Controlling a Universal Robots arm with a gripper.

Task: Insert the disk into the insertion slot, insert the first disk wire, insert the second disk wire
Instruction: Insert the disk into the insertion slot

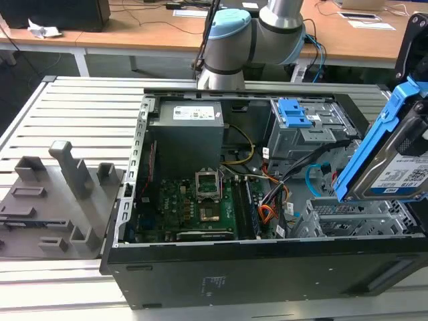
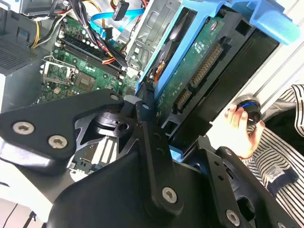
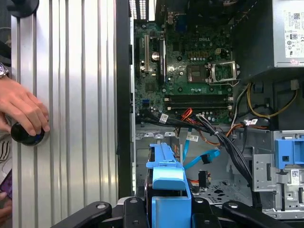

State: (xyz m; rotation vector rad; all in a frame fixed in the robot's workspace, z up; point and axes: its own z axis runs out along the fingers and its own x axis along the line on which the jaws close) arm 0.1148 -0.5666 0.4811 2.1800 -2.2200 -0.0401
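My gripper (image 3: 166, 209) is shut on the disk (image 1: 391, 160), a silver drive with a white label in a bright blue carrier. The disk hangs tilted above the exterior view's right end of the open computer case. Just below it sits the insertion slot (image 1: 348, 217), a grey perforated cage. In the second wrist view the disk's green circuit board (image 2: 199, 71) faces the camera between my black fingers (image 2: 145, 111). The first disk wire (image 1: 267, 212), an orange, red and black bundle, lies beside the motherboard. The second disk wire (image 1: 313, 179) curves light blue near the cage, loose in the case (image 3: 204, 159).
A taller grey bay with a blue latch (image 1: 294, 114) stands behind the cage. The motherboard (image 1: 194, 207) and power supply (image 1: 187, 130) fill the case's left half in the exterior view. A person's hand (image 3: 21, 107) rests on a black knob (image 3: 28, 135) on the ribbed table. Grey fixtures (image 1: 67, 174) stand at the exterior view's left.
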